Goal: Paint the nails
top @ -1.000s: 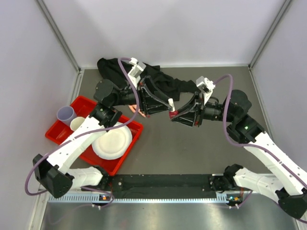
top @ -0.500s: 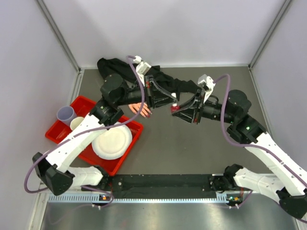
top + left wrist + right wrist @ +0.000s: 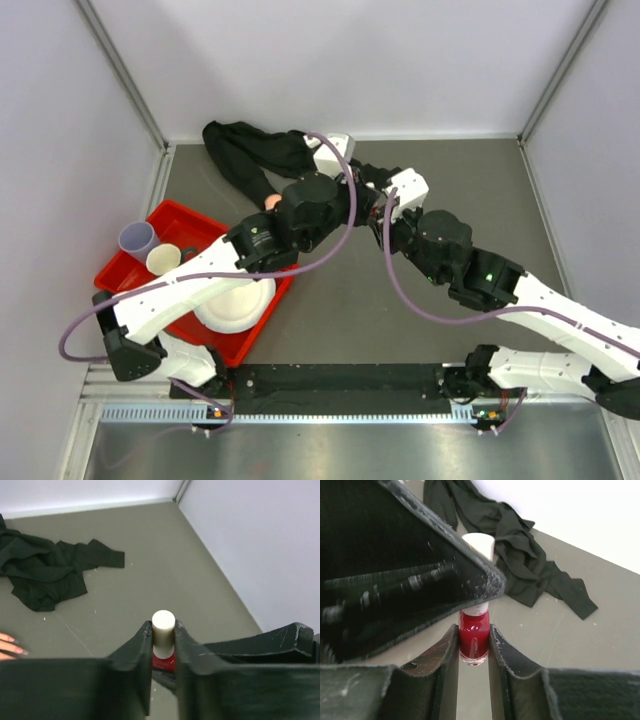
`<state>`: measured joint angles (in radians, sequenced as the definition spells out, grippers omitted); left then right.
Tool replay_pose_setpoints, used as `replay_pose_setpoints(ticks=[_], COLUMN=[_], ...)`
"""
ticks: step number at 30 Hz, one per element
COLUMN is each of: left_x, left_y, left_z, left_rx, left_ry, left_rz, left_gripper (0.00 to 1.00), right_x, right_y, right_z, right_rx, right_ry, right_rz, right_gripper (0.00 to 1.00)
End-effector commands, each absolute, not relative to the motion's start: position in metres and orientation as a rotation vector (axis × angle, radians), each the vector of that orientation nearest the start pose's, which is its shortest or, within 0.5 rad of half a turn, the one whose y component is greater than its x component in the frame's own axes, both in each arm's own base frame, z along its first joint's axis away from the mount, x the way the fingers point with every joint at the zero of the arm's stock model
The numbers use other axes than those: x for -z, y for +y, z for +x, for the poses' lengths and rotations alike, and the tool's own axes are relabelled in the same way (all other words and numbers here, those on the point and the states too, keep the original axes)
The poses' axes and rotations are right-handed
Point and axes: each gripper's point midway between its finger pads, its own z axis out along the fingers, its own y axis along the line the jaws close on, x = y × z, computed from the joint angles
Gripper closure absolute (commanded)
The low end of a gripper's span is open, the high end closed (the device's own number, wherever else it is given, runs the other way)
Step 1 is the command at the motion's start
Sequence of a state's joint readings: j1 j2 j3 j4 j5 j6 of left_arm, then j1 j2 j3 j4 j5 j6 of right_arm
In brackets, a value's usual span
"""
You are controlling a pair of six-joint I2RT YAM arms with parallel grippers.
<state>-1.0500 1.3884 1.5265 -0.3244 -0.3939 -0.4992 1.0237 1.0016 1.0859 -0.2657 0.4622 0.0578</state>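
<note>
We see both arms meeting over the back half of the grey tabletop (image 3: 330, 320), and the small polish bottle (image 3: 474, 647) sits between them, held off the surface. The right hand (image 3: 473, 629) is clamped on the bottle's red glass body, one finger pressed to each side. The left hand (image 3: 162, 626) is clamped on the white cap (image 3: 163, 620) directly above the glass, its fingers tight against the cap's sides. In the right wrist view the left hand's dark finger crosses over the white cap, and we can make out the join between cap and glass just below it.

The nails (image 3: 10, 639) are well apart from the bottle. In the left wrist view we find them at the picture's left edge, as pinkish tips on the pale fingers of the mannequin hand (image 3: 4, 650), which lies on the tabletop. From above, only a sliver of that mannequin hand (image 3: 272, 202) shows beside the left arm.

The black sleeve (image 3: 250, 150) lies crumpled behind the bottle, toward the back wall. Farther from the bottle, on the left arm's side, a red tray (image 3: 175, 212) carries a lilac cup (image 3: 137, 238), a cream cup (image 3: 163, 260) and a white plate (image 3: 235, 305).
</note>
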Motion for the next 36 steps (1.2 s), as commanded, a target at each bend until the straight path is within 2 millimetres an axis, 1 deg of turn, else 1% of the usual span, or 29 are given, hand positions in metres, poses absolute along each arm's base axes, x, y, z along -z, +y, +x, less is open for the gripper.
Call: replay_pose_setpoints(ticks=[1, 2, 3, 5, 6, 7, 8, 9, 10, 11, 12, 13, 14, 15, 16, 17, 18, 19, 20, 21, 22, 23, 25, 26, 29, 31, 36], left_x=[-0.427, -0.432, -0.445, -0.449, -0.457, -0.456, -0.456, -0.463, -0.459, -0.46, -0.454, -0.462, -0.459, -0.454, -0.458, -0.456, -0.45, -0.459, -0.459, -0.455, -0.457, -0.458, -0.459, -0.461, -0.458, -0.459, -0.452], left_y=[-0.363, -0.36, -0.357, -0.35, -0.342, -0.34, -0.337, -0.321, -0.326, -0.323, -0.313, -0.315, -0.314, -0.314, -0.316, -0.318, -0.32, -0.32, -0.322, -0.323, -0.323, -0.323, -0.323, -0.324, -0.326, -0.326, -0.33], left_z=[0.237, 0.234, 0.227, 0.225, 0.223, 0.221, 0.22, 0.228, 0.214, 0.214, 0.218, 0.203, 0.198, 0.199, 0.187, 0.184, 0.182, 0.171, 0.169, 0.168, 0.167, 0.166, 0.162, 0.16, 0.162, 0.159, 0.166], left_rx=[0.913, 0.928, 0.98, 1.0, 1.033, 1.066, 1.101, 1.111, 1.233, 1.276, 1.299, 1.382, 1.411, 1.425, 1.474, 1.5, 1.524, 1.574, 1.595, 1.611, 1.621, 1.624, 1.651, 1.662, 1.674, 1.686, 1.676], left_ry=[1.691, 1.664, 1.621, 1.6, 1.577, 1.576, 1.574, 1.553, 1.542, 1.526, 1.526, 1.467, 1.461, 1.464, 1.414, 1.4, 1.396, 1.332, 1.315, 1.313, 1.305, 1.283, 1.261, 1.239, 1.255, 1.248, 1.296], left_rz=[0.3, 0.325, 0.356, 0.387, 0.408, 0.425, 0.44, 0.41, 0.489, 0.505, 0.509, 0.589, 0.627, 0.643, 0.709, 0.736, 0.755, 0.804, 0.817, 0.823, 0.82, 0.832, 0.846, 0.863, 0.863, 0.875, 0.868], left_gripper=[0.58, 0.48, 0.39, 0.33, 0.29, 0.28, 0.27, 0.25, 0.12, 0.01, 0.01, 0.01, 0.01, 0.02, 0.03, 0.04, 0.05, 0.08, 0.1, 0.16, 0.2, 0.23, 0.26, 0.26, 0.27, 0.31, 0.31], right_x=[-0.355, -0.356, -0.356, -0.356, -0.355, -0.359, -0.36, -0.362, -0.362, -0.364, -0.367, -0.368, -0.371, -0.375, -0.378, -0.381, -0.383, -0.385, -0.386, -0.387, -0.387, -0.386, -0.387, -0.387, -0.39, -0.39, -0.391], right_y=[0.247, 0.249, 0.253, 0.249, 0.252, 0.247, 0.246, 0.249, 0.248, 0.245, 0.249, 0.249, 0.247, 0.253, 0.254, 0.257, 0.26, 0.261, 0.263, 0.263, 0.263, 0.265, 0.265, 0.266, 0.269, 0.27, 0.274], right_z=[0.234, 0.23, 0.224, 0.219, 0.214, 0.212, 0.21, 0.204, 0.2, 0.201, 0.193, 0.189, 0.189, 0.177, 0.173, 0.166, 0.161, 0.157, 0.153, 0.152, 0.152, 0.148, 0.149, 0.145, 0.144, 0.145, 0.143], right_rx=[-0.451, -0.485, -0.53, -0.577, -0.617, -0.638, -0.657, -0.693, -0.713, -0.722, -0.772, -0.802, -0.818, -0.9, -0.936, -0.998, -1.043, -1.071, -1.105, -1.124, -1.136, -1.165, -1.199, -1.228, -1.27, -1.28, -1.323], right_ry=[1.591, 1.579, 1.563, 1.552, 1.545, 1.537, 1.533, 1.521, 1.523, 1.52, 1.503, 1.5, 1.493, 1.476, 1.466, 1.442, 1.441, 1.43, 1.416, 1.417, 1.417, 1.414, 1.41, 1.404, 1.391, 1.392, 1.381], right_rz=[-0.513, -0.534, -0.56, -0.564, -0.592, -0.587, -0.599, -0.632, -0.644, -0.645, -0.689, -0.699, -0.701, -0.745, -0.76, -0.802, -0.807, -0.82, -0.843, -0.837, -0.838, -0.858, -0.847, -0.869, -0.875, -0.873, -0.893], right_gripper=[1.0, 1.0, 1.0, 1.0, 1.0, 1.0, 1.0, 1.0, 1.0, 1.0, 1.0, 1.0, 1.0, 1.0, 1.0, 1.0, 1.0, 1.0, 1.0, 1.0, 1.0, 1.0, 1.0, 1.0, 1.0, 1.0, 1.0])
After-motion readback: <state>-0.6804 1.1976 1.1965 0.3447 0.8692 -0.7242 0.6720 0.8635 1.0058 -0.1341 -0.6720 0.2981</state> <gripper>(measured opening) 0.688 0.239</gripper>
